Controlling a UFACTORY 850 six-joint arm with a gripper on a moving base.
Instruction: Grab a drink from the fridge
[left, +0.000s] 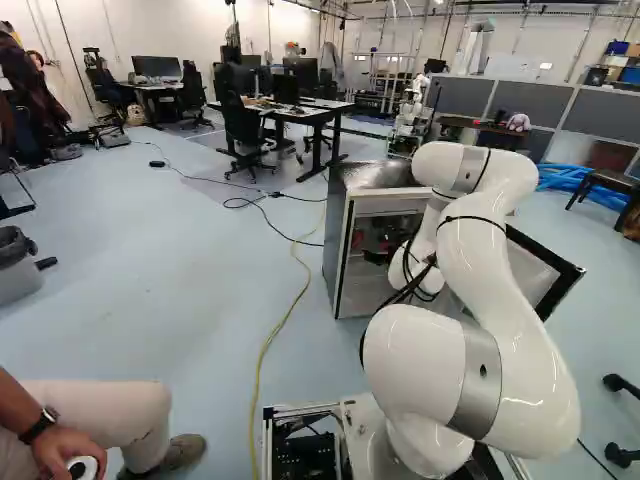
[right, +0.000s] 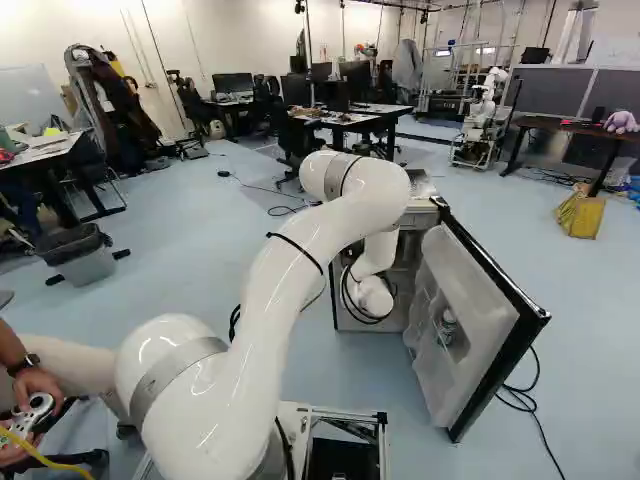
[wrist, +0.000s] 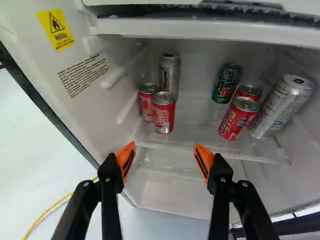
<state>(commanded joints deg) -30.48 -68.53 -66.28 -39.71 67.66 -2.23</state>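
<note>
A white robot arm (left: 490, 270) reaches into a small fridge (left: 341, 225) standing on the lab floor, its door (right: 455, 300) swung wide. The opening is done; the drink is yet to be taken.

At the mouth of the cabinet, the end effector (wrist: 164, 155) stands open, orange pads (wrist: 126, 161) well apart and nothing between them. Ahead, on the shelf (wrist: 187, 122), the drinks wait in two groups. One sits nearer the wall with the yellow warning label (wrist: 56, 28): a front red can (wrist: 163, 117) in line with the gap between the fingers, a second red can (wrist: 147, 102) just beside it and a tall silver can (wrist: 170, 75) behind. Across the shelf stand a green can (wrist: 226, 85), a pair of red cans (wrist: 237, 120) and a large white-and-silver can (wrist: 281, 107).

By this onlooker's reckoning, the job is around its midpoint, with the approach well along. What remains is to choose a can, move in level above the shelf's front edge, close on it, lift and draw it clear of the fridge. The front red can looks the likeliest pick, though its close neighbours leave little room for a finger and could be knocked over.
</note>
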